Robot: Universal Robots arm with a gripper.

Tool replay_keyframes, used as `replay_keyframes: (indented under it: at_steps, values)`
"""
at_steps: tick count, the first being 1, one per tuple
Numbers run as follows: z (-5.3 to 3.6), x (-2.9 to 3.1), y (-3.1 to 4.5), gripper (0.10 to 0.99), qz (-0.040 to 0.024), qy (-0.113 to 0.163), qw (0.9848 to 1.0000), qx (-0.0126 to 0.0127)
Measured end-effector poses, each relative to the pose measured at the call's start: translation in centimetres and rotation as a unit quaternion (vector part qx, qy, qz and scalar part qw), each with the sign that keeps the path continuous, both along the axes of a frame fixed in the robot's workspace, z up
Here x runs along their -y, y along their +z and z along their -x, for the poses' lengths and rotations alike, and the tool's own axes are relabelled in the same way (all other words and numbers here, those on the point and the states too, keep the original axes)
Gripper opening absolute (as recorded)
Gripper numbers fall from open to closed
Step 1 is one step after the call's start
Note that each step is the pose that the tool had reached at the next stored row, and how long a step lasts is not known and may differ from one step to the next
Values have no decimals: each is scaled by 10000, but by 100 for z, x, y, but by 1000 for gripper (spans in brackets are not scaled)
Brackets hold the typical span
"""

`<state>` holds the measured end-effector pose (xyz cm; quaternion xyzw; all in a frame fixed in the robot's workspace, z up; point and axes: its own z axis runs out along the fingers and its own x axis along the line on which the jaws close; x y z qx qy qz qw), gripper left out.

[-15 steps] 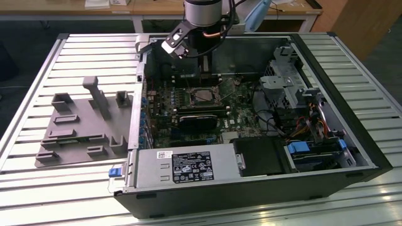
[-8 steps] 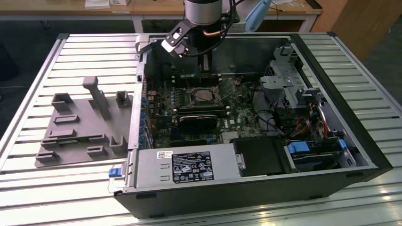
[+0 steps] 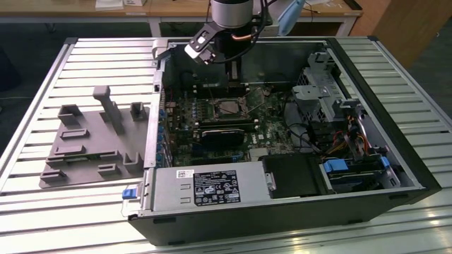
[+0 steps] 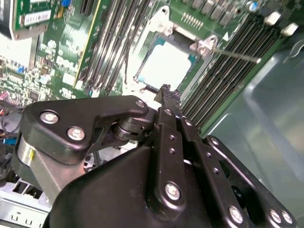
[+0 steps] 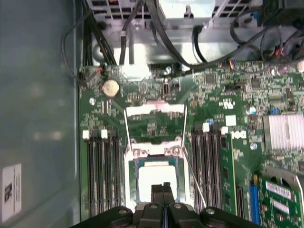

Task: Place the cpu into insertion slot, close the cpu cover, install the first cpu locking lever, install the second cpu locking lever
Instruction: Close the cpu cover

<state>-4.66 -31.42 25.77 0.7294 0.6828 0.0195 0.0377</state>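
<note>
In the exterior view's upper middle, the gripper [image 3: 232, 78], clenched empty, is hovering directly above the seated cpu [image 5: 153, 180], with the cpu cover [image 5: 154, 109] lying open to the right.

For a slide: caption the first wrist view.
Shut black claw over pale square chip in its socket, silver cover frame open.

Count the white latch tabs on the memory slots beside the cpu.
4: two white tabs on the slots at one side of the cpu, two at the other side. The gripper hides the slots' opposite ends, so more may exist.
</note>
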Motion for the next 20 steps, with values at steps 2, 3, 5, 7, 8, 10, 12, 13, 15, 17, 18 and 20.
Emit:
replay_keyframes:
  at_steps: [2,3,5,7,8,10,12,13,15,17,18,20]
  values:
    - [-61,0,0,102,0,-1,10000,0]
    - [-96,0,0,102,0,0,10000,0]
    - [-167,0,0,102,0,-1,10000,0]
    - [-243,0,0,102,0,0,10000,0]
    - [-281,0,0,102,0,0,10000,0]
    - [-357,0,0,102,0,0,10000,0]
    - [-474,1,0,102,0,0,10000,0]
    - [-513,0,0,102,0,1,10000,0]
    - [-584,0,1,102,1,0,10000,-1]
    - [-641,0,0,102,1,0,10000,0]
    - [-663,0,0,102,0,0,10000,0]
    - [-714,0,0,102,0,0,10000,0]
